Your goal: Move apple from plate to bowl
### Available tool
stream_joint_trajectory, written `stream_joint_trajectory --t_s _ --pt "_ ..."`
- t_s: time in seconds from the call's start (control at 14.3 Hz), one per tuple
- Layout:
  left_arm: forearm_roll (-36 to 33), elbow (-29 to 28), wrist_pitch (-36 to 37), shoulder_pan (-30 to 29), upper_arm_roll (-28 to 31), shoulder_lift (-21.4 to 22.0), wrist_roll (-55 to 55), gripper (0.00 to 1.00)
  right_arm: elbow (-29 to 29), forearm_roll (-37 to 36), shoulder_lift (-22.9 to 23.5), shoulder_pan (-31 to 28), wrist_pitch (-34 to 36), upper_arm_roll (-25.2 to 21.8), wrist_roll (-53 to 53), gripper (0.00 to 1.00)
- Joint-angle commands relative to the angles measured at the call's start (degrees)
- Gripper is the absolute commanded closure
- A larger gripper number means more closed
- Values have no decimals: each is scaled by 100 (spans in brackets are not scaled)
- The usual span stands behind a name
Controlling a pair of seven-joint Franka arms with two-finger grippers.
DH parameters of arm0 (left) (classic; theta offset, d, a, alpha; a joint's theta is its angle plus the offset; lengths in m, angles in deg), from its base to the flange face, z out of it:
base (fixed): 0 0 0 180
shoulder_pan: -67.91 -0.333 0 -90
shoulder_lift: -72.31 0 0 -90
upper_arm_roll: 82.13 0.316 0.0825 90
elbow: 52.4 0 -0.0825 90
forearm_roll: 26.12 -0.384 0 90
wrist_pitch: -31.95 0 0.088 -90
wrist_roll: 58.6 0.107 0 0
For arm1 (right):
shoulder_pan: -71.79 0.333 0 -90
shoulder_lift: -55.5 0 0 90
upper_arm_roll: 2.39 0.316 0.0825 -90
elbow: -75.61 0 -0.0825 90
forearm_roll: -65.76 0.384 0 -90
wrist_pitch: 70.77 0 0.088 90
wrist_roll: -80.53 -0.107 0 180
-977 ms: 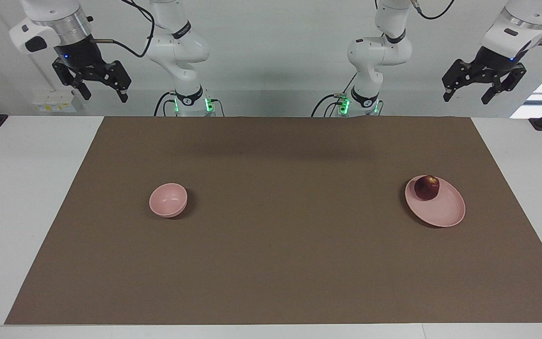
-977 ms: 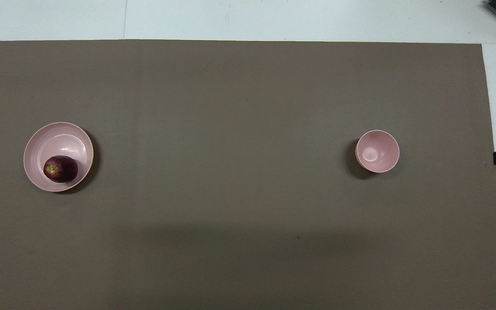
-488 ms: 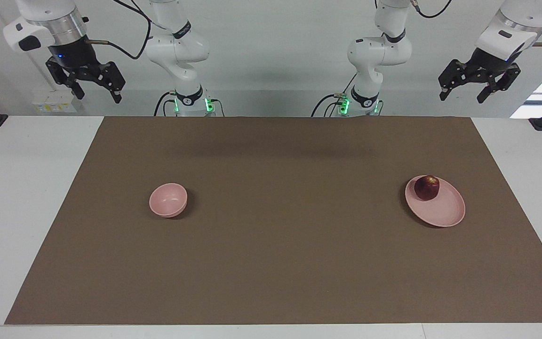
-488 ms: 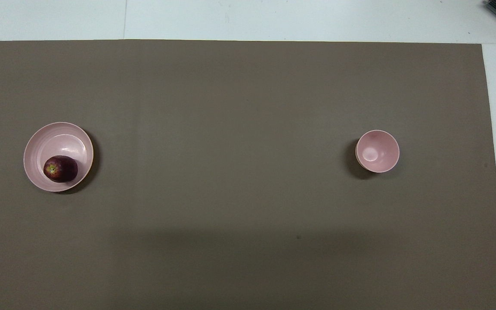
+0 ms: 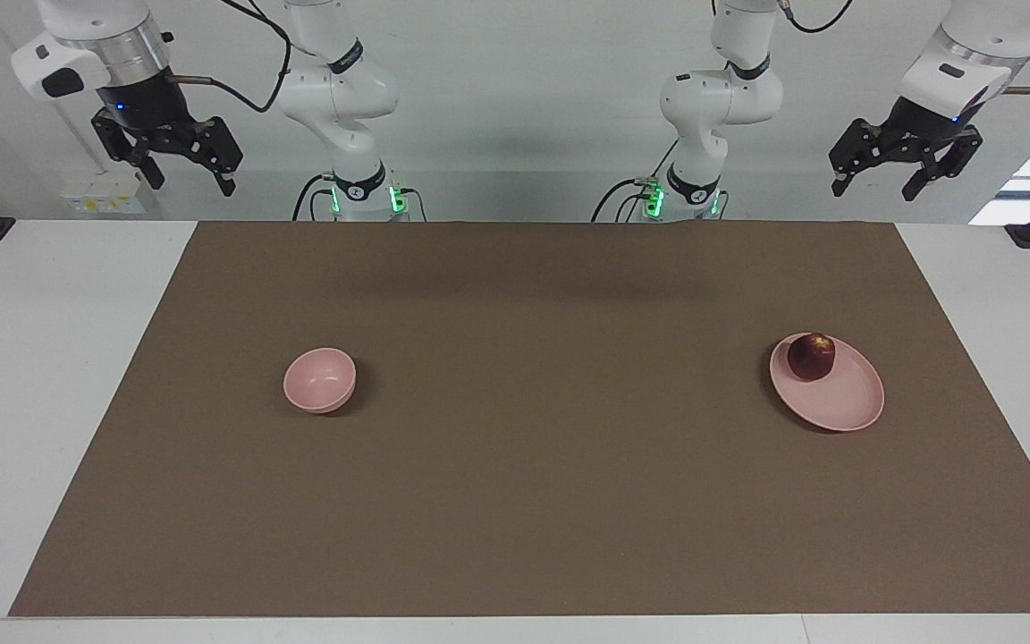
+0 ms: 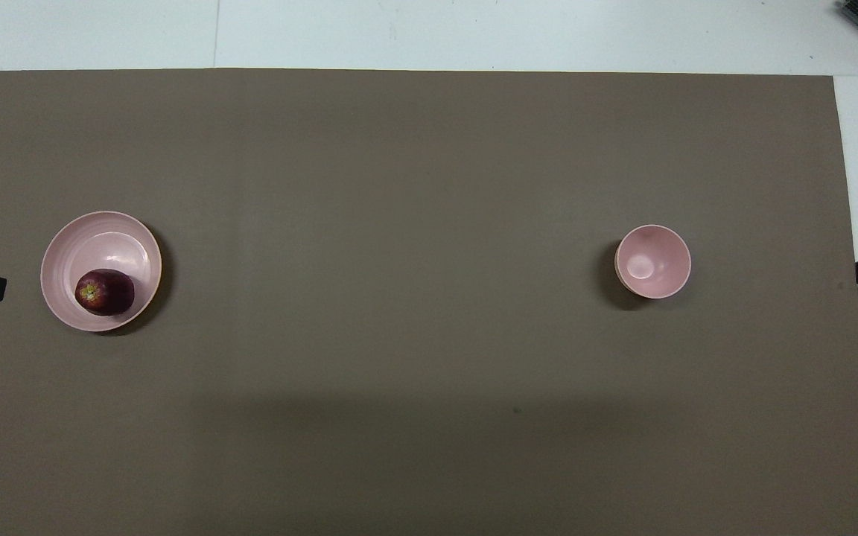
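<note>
- over the last second our two grippers have only shifted a little by the robots' end of the table; the left gripper (image 5: pixel 905 165) has drifted slightly inward and down, the right gripper (image 5: pixel 170 156) has bobbed up and settled again.
- the apple (image 5: pixel 811 355), the plate (image 5: pixel 841 402) and the bowl (image 5: pixel 319 380) lie exactly where they did a second ago.
- we judge from this that the task has only just begun: the left gripper's reach toward the fruit is just starting.
- the apple sits on the plate, on the part of it nearer to the robots, toward the left arm's end of the brown mat (image 5: pixel 533 429); the bowl stands empty, well apart from it, toward the right arm's end.
- our left gripper hangs high in the air over the table's edge at its own end, pointing down, fingers spread wide and holding nothing.
- our right gripper hangs raised at its own end, fingers likewise apart and empty.
- the left arm is the nearer one to the apple, so we expect it to make the pick.
</note>
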Motion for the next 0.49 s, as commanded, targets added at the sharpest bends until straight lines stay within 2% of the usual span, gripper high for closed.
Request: stream_joint_trajectory --t_s 0.0,0.21,0.42 --pt "-95 -630 -427 31 42 320 176 0 105 8 -112 -245 -44 -99 -72 0" --pt "-86 -998 -515 13 95 311 572 0 105 9 -112 -202 -44 -55 -20 0" --pt "-86 -1587 -1163 -48 112 303 582 0 113 9 -120 -184 8 -46 7 0"
